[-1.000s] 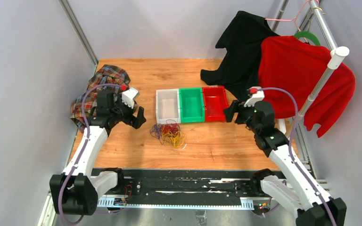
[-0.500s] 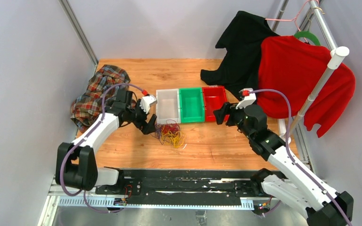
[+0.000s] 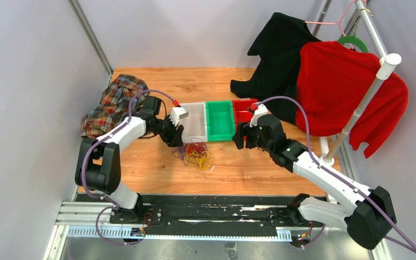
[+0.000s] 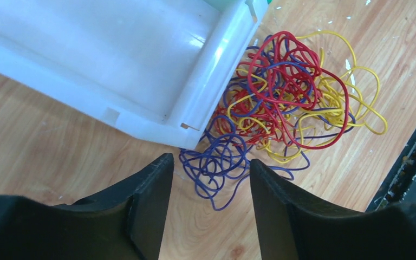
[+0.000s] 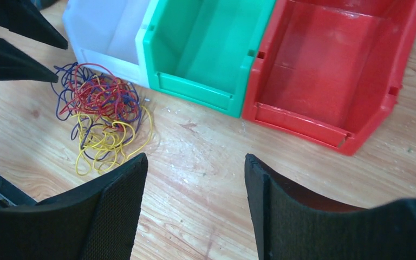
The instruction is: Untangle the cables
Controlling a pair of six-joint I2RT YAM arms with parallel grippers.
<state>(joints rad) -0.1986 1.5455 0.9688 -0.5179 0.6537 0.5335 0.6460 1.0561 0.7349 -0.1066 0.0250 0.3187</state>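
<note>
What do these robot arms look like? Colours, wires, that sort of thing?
The left arm and right arm have white links and black joints; a lilac cable loops along each to a small red connector. The left gripper and right gripper each have two matte black, wedge-shaped fingers.

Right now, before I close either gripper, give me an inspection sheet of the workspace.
Surface: wooden table, white specks near the bins.
Job's things: red, yellow and purple cables in one tangle, lying against the front of the white bin.
Clutter: white bin, green bin and red bin in a row, all empty; plaid cloth at the far left.
Grippers: left gripper open over the purple loops, nothing gripped; right gripper open above bare wood, holding nothing.
Cables: lilac leads run along both arms, apart from the tangle.
Surroundings: black garment and red garment hang on a rack at the right.
</note>
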